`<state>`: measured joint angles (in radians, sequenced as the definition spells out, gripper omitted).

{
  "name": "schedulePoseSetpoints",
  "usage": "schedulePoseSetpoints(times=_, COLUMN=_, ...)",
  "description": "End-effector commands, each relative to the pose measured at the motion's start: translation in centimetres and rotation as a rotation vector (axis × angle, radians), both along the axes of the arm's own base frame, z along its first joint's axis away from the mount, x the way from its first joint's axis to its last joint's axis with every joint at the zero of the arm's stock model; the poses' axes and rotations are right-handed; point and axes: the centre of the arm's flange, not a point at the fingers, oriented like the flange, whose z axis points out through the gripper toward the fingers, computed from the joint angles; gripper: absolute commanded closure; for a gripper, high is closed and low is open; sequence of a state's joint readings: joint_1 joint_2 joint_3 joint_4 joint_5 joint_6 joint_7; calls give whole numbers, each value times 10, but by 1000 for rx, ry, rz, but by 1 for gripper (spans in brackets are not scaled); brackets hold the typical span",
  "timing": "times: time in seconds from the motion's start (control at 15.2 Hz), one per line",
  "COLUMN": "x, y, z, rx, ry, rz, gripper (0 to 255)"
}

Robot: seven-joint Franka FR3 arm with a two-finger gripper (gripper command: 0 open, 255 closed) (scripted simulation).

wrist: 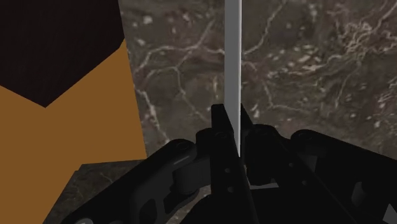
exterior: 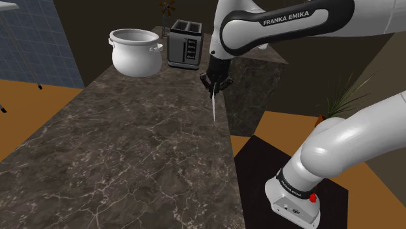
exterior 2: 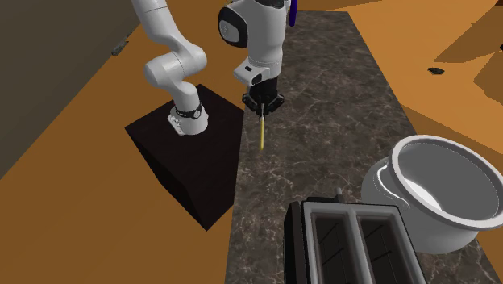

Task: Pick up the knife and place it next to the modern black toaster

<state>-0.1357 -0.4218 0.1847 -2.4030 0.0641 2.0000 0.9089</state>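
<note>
My black gripper (exterior: pixel 214 85) is shut on the knife (exterior: pixel 214 104), whose thin pale blade hangs point-down above the dark marble counter (exterior: pixel 130 149) near its edge. In the second exterior view the gripper (exterior 2: pixel 263 107) holds the knife (exterior 2: pixel 262 131), which looks yellowish there. In the wrist view the blade (wrist: pixel 232 63) runs straight out from between the clasping fingers (wrist: pixel 222 137). The black and grey toaster (exterior: pixel 185 44) stands at the counter's far end, beyond the gripper; in the second exterior view the toaster (exterior 2: pixel 355 242) is at the near end.
A white pot (exterior: pixel 135 50) stands beside the toaster, to the shoulder view's left. The counter edge drops to an orange floor (wrist: pixel 70 121) and my black stand (exterior 2: pixel 193 161). A potted plant (exterior: pixel 338 104) stands past the counter on the shoulder view's right.
</note>
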Motion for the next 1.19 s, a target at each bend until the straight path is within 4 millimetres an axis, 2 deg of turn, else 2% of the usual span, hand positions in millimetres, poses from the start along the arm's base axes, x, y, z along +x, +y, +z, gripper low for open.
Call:
schedulePoseSetpoints(times=0.0, x=0, y=0, z=10, rx=0, ry=1, rz=0, gripper=255)
schedulePoseSetpoints(times=1.12, x=0, y=0, z=100, rx=0, ry=1, rz=0, gripper=255)
